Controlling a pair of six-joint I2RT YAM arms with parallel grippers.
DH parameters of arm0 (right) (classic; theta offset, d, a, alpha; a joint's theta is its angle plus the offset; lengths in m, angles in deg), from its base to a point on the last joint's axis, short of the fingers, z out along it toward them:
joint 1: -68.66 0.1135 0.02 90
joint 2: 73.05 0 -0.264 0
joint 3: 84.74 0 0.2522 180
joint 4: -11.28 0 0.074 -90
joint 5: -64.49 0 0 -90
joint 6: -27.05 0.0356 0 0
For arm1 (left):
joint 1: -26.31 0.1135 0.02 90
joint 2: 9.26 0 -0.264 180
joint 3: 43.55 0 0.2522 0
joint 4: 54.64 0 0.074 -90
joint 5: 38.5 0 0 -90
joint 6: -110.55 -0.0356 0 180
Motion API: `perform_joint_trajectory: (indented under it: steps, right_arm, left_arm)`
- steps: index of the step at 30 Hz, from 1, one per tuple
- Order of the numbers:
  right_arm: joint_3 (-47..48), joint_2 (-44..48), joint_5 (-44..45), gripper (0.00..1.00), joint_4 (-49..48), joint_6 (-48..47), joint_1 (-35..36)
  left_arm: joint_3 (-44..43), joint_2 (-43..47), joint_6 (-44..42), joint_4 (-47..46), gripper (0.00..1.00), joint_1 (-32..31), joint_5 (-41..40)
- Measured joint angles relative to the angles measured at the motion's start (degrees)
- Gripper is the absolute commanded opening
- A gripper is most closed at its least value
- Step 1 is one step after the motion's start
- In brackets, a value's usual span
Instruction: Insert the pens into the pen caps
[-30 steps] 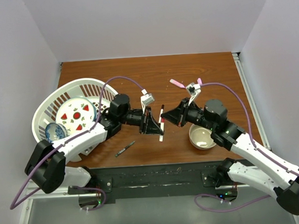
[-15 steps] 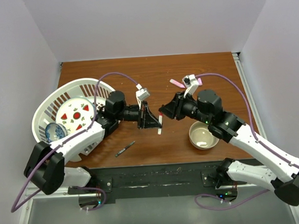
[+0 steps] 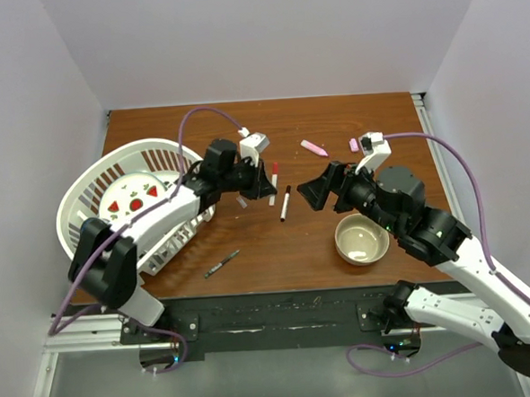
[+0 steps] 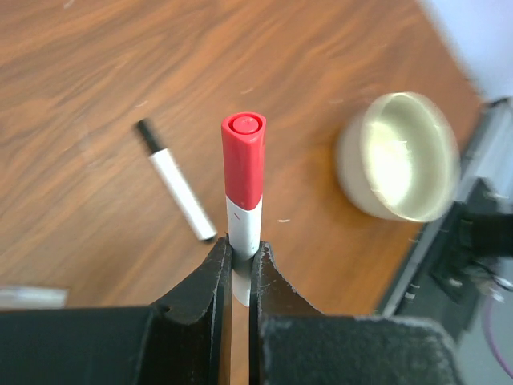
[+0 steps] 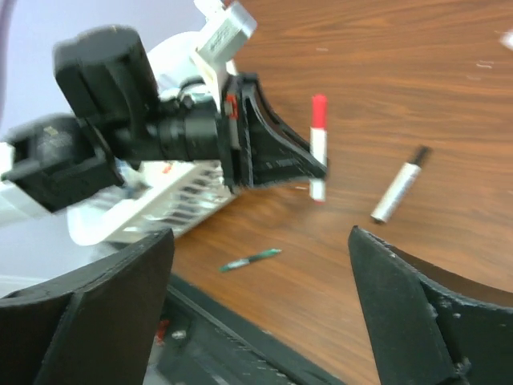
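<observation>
At the centre of the top view, the left claw (image 4: 240,258) pinches a white pen (image 4: 244,224) with the red cap (image 4: 243,156) already seated on it. The right claw (image 3: 312,193) stands spread and empty. That capping looks done. Next, the pen goes down on the worktop (image 3: 332,122), then the pink pen (image 3: 313,148) and pink cap (image 3: 353,144) at upper right need fetching.

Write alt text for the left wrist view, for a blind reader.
The left gripper is shut on a white pen whose red cap points up toward the camera, above the wooden table. On the table behind lie a second white pen with a black end and, to the right, a blurred beige bowl.
</observation>
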Motion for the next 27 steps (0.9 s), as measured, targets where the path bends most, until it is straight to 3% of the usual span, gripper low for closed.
perform_joint_trajectory:
  steps: [8, 12, 15, 27]
  right_arm:
    - [-3.37, 2.93, 5.53, 0.98, 5.55, -0.74, 0.00]
    - [-3.48, 4.11, 7.10, 0.98, 7.06, -1.29, 0.00]
    - [-3.48, 4.20, 8.07, 0.99, 7.91, -1.44, 0.00]
    - [-3.50, 2.03, 8.15, 0.98, 9.86, -3.58, 0.00]
  left_arm:
    - [-12.39, -17.16, -1.16, 11.65, 0.00, -0.02, -9.68]
    - [-15.04, -22.45, -0.20, 15.06, 0.06, -0.07, -12.20]
    - [-16.28, -24.87, 0.70, 17.18, 0.14, -0.11, -13.29]
    - [-18.67, -27.56, 2.25, 19.41, 0.28, -0.74, -13.00]
